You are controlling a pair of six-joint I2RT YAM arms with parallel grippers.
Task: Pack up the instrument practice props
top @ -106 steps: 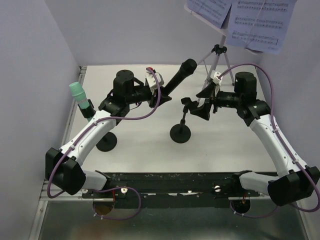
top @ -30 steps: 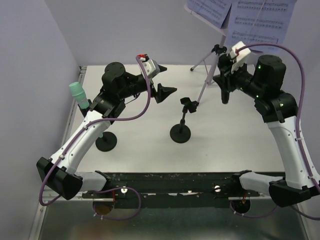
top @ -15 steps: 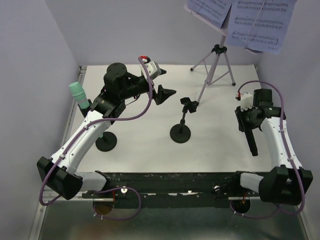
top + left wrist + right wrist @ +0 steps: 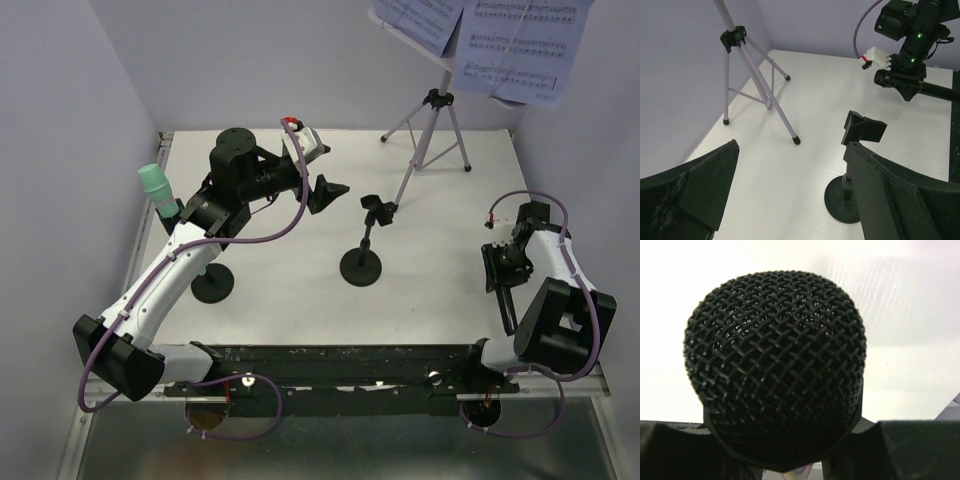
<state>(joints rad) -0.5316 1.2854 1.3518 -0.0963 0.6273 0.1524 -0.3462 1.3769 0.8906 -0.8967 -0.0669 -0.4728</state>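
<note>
High rear overview; wrist close-ups; shared pole point(image 4: 366, 238) point(image 4: 863, 131)

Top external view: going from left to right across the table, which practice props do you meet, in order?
Mint-green microphone → short black round-based pole with an empty clip → silver tripod → black mesh-headed microphone, gripped by the right gripper.
</note>
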